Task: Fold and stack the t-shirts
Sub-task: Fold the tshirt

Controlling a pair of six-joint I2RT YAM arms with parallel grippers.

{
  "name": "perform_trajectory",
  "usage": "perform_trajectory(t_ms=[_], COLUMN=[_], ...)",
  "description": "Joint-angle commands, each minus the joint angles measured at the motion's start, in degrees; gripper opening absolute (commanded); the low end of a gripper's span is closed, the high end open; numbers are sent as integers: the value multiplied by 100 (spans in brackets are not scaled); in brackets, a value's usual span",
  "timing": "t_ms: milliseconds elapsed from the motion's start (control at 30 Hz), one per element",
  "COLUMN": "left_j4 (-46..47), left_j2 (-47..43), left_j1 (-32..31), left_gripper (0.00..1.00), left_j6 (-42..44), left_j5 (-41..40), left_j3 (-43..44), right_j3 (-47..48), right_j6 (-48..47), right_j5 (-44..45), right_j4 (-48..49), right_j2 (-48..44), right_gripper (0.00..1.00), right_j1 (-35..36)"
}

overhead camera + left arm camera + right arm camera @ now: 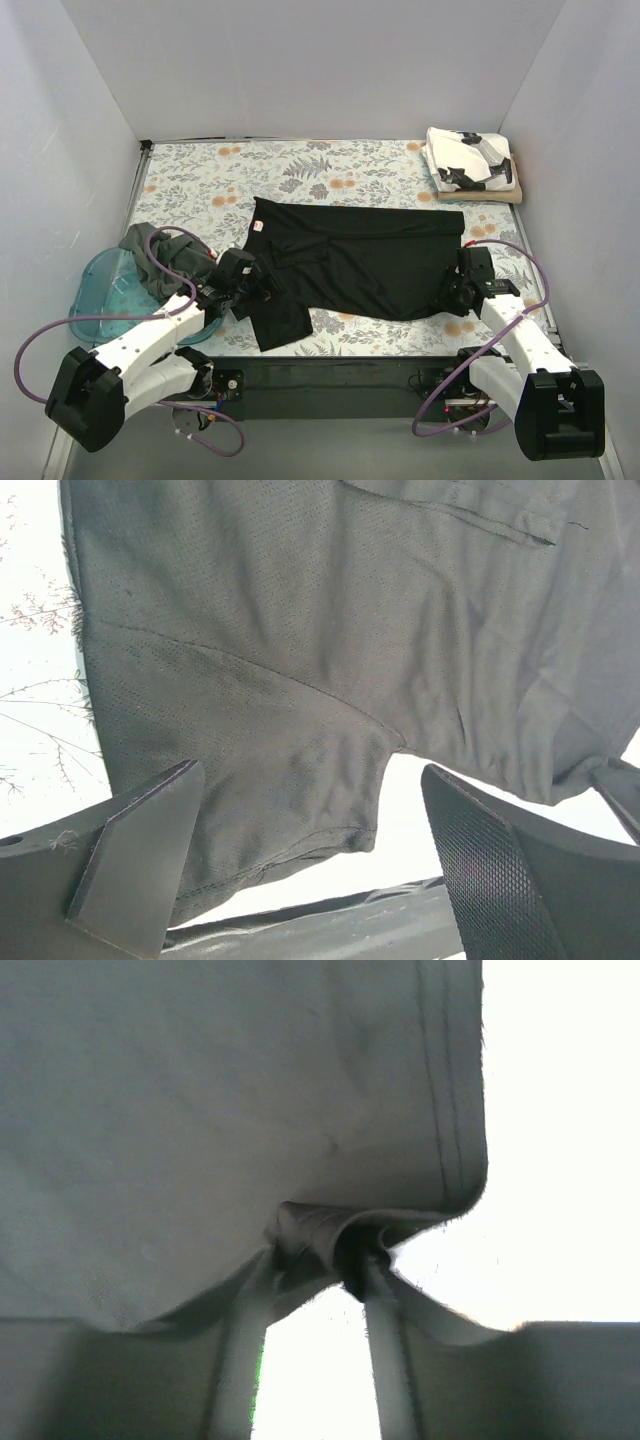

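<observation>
The black t-shirt (pixel 360 260) lies spread across the middle of the table, with one sleeve hanging towards the near edge. My left gripper (pixel 258 288) is open over that sleeve. In the left wrist view the sleeve (pixel 300 680) lies between and ahead of the parted fingers (pixel 140 860), and the gripper (pixel 310 865) holds nothing. My right gripper (pixel 453 292) is at the shirt's right hem corner. In the right wrist view it (pixel 320 1260) is shut on a bunched fold of the black cloth (pixel 250 1090). The white printed t-shirt (pixel 468 158) lies folded on the tan t-shirt (pixel 505 194) at the back right. The dark grey-green t-shirt (pixel 150 250) is heaped at the left.
A translucent blue plastic tub (pixel 100 290) sits at the left edge, partly under the grey-green shirt. The table has a floral cloth (pixel 330 170). White walls close in on three sides. Purple cables loop beside both arms.
</observation>
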Motion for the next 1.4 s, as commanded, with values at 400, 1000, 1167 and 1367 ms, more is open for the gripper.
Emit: perform_trajectory(t_ms=[400,1000,1167,1367], left_j4=[-536,-1213,-1301,-1371], left_j2=[-83,-47,-249,-496], left_j1=[2,10,2,-235], left_gripper=[90,91,91,89], left_j6=[-75,-118,-259,-610], left_j5=[-423,-162,454,929], left_j3=[47,320,-49,-453], right_j3=[273,766,459,63], right_j6=[1127,1084,1170,1839], right_j5=[403,1283,862,1036], right_j4=[-1492,-2233,-1380,-887], right_j2=[-479,-1859,-2035,-2229], right_gripper=[27,73,98,98], right_j1=[268,285,285,285])
